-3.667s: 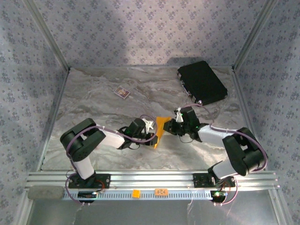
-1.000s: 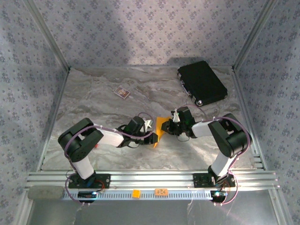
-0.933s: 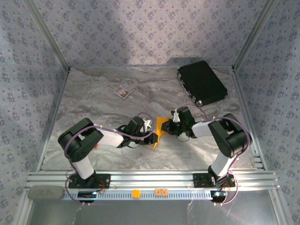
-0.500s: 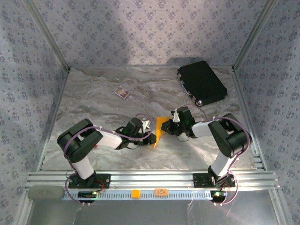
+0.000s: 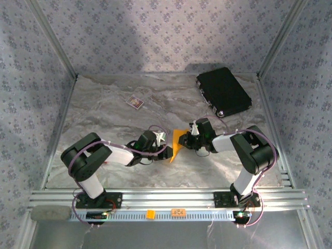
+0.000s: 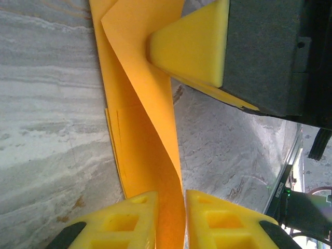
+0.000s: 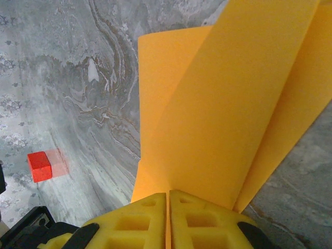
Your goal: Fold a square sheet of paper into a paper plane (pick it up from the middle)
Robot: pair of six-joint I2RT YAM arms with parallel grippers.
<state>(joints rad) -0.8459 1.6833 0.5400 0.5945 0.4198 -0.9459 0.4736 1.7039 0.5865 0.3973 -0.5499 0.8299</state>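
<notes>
the square sheet of paper (image 5: 177,141): orange-yellow, part-folded, layers bowed apart, no sharp crease visible. It sits btwn the two pincers, and its lower layer looks to lie on the table (image 5: 104,119).
right pincer (image 7: 167,207): jaws pressed together w/ a paper edge clamped btwn them. The sheet fans out fwd from its tips.
left pincer (image 6: 171,218): jaws nearly closed, leaving a narrow slot. The curled flap runs through the slot and on ahead of the tips. Can't tell if the pads bite or just guide it.
pincers vs each other: tip to tip across the sheet. The right pincer's finger shows ahead of the left one, touching the flap's far end.
red block (image 7: 40,166): off to the left of the right pincer, apart from the paper.
black case (image 5: 224,91): well beyond the right pincer, not involved.
step in hand (est.): an early fold; flap brought over but not laid flat, so the plane shape is a long way off.
next move calls for (est.): keep the right clamp as anchor, lower the flap so the edges line up, then press along the fold line to set the crease.
risk (est.): thin paper may skew or buckle if the pincers pull unevenly.
</notes>
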